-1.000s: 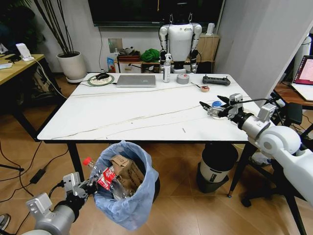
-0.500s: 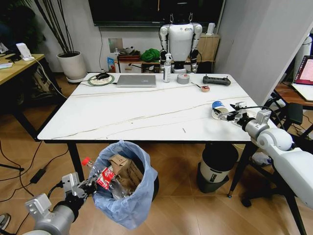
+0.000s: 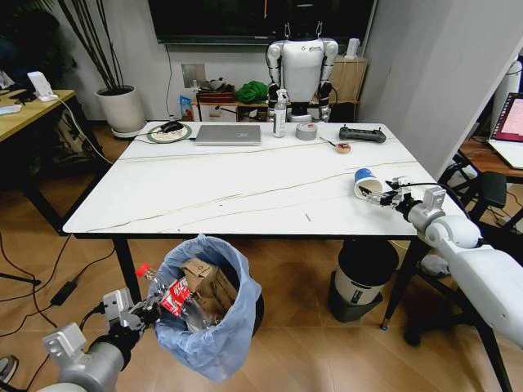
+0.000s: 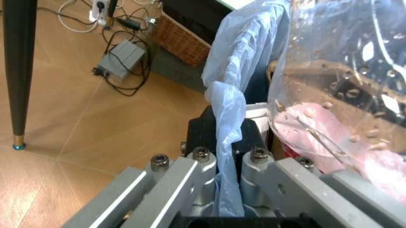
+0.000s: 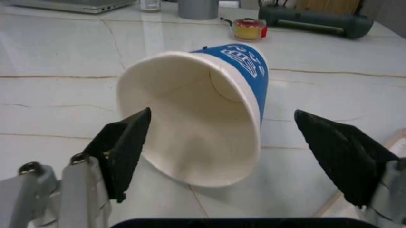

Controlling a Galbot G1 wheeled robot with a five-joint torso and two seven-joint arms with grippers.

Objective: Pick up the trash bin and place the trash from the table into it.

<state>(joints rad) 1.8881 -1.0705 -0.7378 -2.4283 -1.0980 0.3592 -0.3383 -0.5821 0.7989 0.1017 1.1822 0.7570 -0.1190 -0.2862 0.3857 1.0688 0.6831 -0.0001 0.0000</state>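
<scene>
The trash bin (image 3: 214, 322), lined with a light-blue bag, hangs just off the floor in front of the table (image 3: 229, 188). My left gripper (image 3: 143, 313) is shut on the bin's bagged rim (image 4: 226, 114), and its fingers (image 4: 203, 156) clamp the blue plastic. Inside the bin lie a torn cardboard box (image 3: 204, 278), a red wrapper (image 3: 176, 296) and a clear bottle (image 4: 336, 95). A blue paper cup (image 3: 364, 181) lies on its side near the table's right edge, its mouth towards my right gripper (image 3: 382, 196). That gripper (image 5: 235, 156) is open, with one finger on either side of the cup (image 5: 197, 133).
A silver laptop (image 3: 227, 134), a spray bottle (image 3: 279, 114), a grey tape roll (image 3: 306, 131), a black controller (image 3: 362, 134) and a small tape roll (image 3: 342, 148) sit at the table's far side. A white-and-black cylinder (image 3: 359, 278) stands under the table's right end.
My right gripper has drawn back towards the table's right edge and now sits level with the cup's mouth. The left arm and the bin have hardly moved.
</scene>
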